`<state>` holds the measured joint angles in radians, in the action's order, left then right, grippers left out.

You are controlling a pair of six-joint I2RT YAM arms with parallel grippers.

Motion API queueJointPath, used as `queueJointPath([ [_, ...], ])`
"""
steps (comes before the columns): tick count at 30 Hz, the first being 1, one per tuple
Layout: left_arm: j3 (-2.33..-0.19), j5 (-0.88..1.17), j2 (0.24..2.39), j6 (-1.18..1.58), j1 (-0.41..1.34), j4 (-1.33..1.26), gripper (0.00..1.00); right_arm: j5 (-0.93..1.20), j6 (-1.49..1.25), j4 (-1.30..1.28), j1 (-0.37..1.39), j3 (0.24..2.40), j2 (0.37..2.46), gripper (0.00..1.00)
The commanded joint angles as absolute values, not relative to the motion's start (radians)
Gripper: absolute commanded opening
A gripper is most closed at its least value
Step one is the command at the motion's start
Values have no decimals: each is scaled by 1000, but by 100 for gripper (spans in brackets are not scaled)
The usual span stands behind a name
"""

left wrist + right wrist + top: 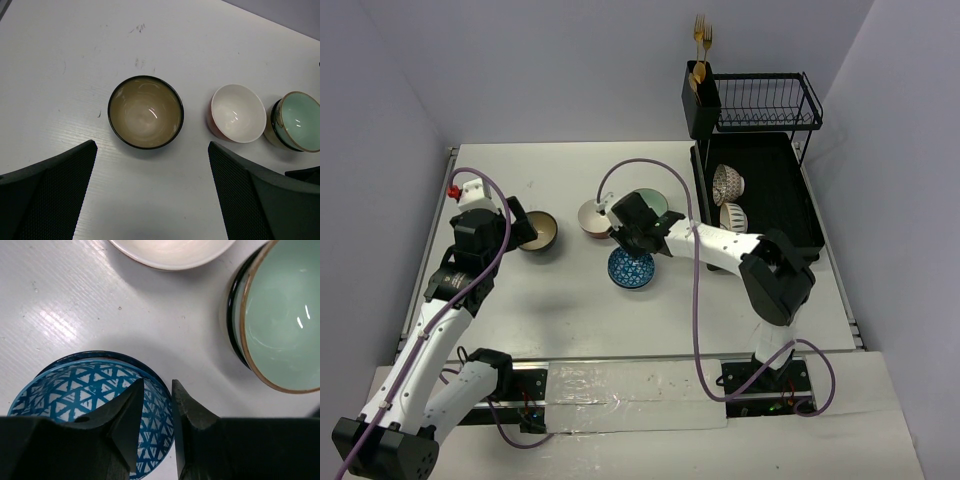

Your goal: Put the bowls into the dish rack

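- My right tool [157, 390] straddles the rim of the blue bowl [75, 390], which sits mid-counter [570, 320]; I cannot tell whether it pinches.
- My left tool [151, 150] gapes wide above the tan bowl [146, 112], toward the left edge.
- The white bowl [238, 113] and green bowl [300, 120] sit side by side.
- Two patterned bowls [728, 182] stand in the dish rack [800, 200] by the right edge.
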<state>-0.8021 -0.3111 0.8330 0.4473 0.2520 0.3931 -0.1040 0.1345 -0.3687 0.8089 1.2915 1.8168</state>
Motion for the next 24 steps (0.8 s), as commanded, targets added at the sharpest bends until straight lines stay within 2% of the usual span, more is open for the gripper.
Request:
queueJointPath([
  [1,-805,-298,825,430,247,373,99,-156,109,-347,805,1273,1792,35],
  [5,-805,-295,825,428,248,371,99,-193,75,-345,805,1237,1747,29],
  [7,-805,-295,827,428,247,373,99,-213,45,-356,804,1226,1730,22],
  [11,-805,-295,824,428,247,373,99,-273,-32,-396,805,1192,1704,17],
  [18,-808,-287,830,429,245,371,99,-264,-156,-434,805,1140,1621,19],
  [24,-810,-282,830,431,245,371,99,-268,-196,-460,805,1180,1664,20],
])
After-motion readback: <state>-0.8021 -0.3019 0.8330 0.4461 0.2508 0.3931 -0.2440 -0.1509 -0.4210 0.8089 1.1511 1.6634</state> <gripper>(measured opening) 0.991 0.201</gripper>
